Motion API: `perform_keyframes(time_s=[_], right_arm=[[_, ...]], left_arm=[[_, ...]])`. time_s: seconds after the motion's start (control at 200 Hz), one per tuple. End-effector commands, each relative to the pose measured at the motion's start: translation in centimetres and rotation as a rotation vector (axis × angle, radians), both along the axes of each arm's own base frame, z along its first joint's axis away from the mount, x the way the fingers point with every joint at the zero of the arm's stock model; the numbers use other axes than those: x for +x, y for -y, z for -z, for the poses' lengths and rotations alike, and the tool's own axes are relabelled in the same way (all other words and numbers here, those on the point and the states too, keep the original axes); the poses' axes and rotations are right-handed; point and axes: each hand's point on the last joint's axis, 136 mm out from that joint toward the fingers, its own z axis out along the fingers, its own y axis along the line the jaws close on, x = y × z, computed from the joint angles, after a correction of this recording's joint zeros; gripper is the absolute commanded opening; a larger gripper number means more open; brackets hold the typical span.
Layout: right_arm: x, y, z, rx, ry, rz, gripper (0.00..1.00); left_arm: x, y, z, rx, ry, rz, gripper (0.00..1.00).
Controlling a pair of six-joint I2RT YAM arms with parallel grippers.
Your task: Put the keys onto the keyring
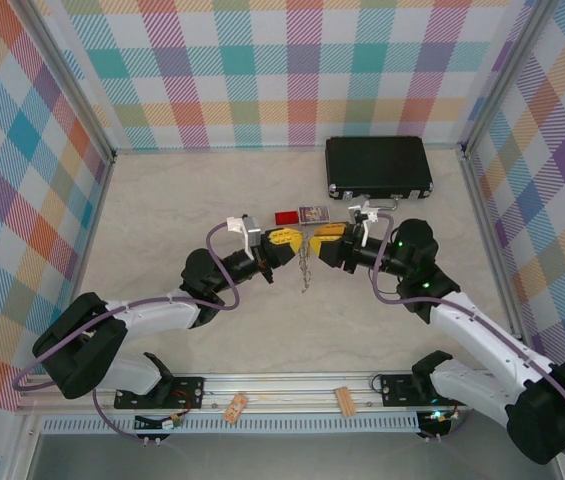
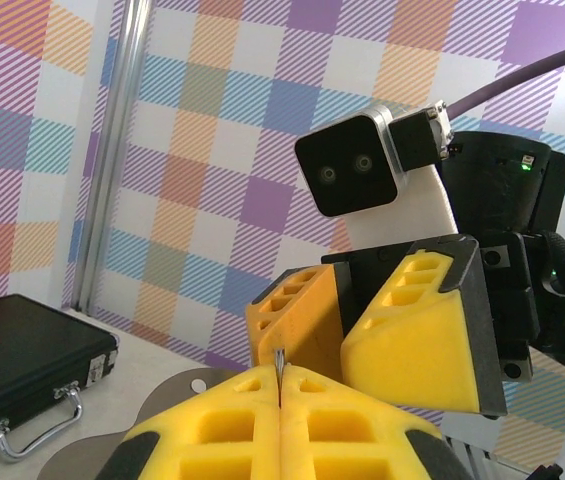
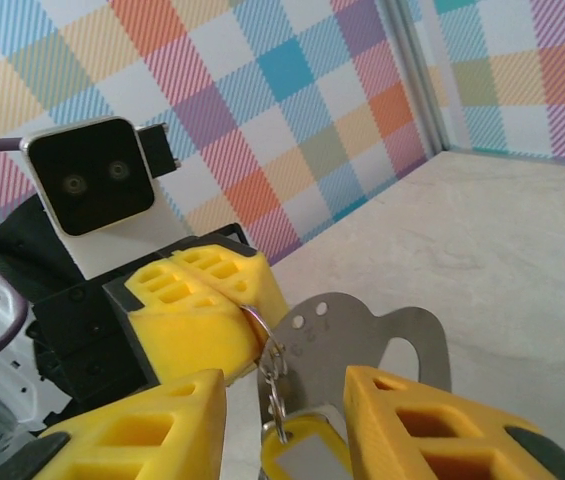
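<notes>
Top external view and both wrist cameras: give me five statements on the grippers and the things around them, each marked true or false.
1. The left gripper is shut on a thin wire ring. True.
2. The right gripper has its jaws pressed fully together. False: its fingers stand apart, and a yellow-headed key hangs between them.
3. The black case lies closed at the far side of the table. True.
4. The red rectangle lies on top of the black case. False: it lies on the table, nearer than the case.
5. The two grippers face each other tip to tip. True.
</notes>
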Motion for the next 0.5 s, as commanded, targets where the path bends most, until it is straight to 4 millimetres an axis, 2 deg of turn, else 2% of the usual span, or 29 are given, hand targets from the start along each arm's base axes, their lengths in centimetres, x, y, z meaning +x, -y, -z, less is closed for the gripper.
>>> perform_keyframes(time_s=[0.0, 0.495], right_arm=[[-0.7, -0.31, -2.33, 0.058, 0.048, -0.062, 0.33], [-0.09, -0.87, -1.68, 0.048, 0.01, -0.083, 0.26]], left_arm=[[-0.07, -0.54, -2.68, -0.075, 0.046, -0.004, 0.0], [-0.49, -0.52, -3.35, -0.089, 0.046, 0.022, 0.0]])
